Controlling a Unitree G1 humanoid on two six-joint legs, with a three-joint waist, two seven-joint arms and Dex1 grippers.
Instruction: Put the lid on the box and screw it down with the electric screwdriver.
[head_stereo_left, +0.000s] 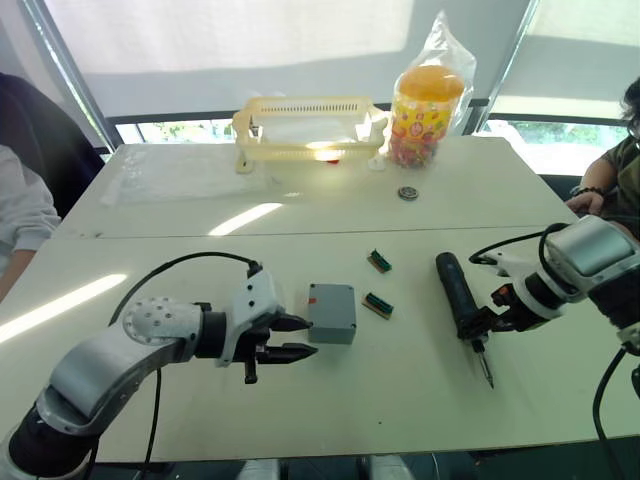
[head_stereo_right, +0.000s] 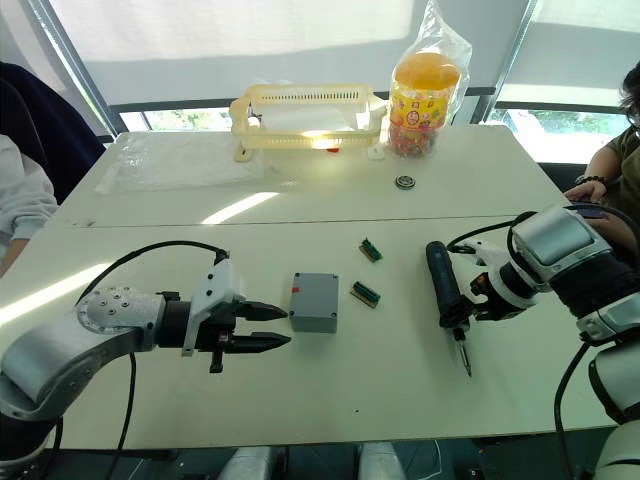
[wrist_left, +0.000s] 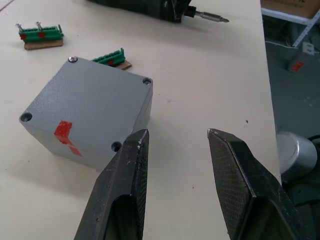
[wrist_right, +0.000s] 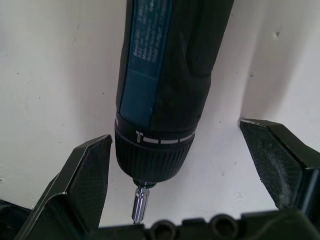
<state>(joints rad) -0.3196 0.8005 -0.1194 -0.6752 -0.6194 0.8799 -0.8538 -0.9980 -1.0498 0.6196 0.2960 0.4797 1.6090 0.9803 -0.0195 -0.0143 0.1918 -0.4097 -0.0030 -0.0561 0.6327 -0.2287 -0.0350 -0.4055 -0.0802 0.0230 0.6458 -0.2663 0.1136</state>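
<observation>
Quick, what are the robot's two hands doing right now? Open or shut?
Left gripper: open, holding nothing, beside the small grey plastic box.
Right gripper: open, fingers either side of the black cylindrical electric screwdriver, not yet squeezing it.

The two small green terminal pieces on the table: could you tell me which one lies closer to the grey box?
The nearer green piece, just beside the box, is closer; the other green piece lies farther back towards the yellow basket.

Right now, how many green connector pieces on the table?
2. One connector piece lies beyond the box, nearer the screwdriver; the other piece lies just beside the box, on its right. None seems hidden.
</observation>
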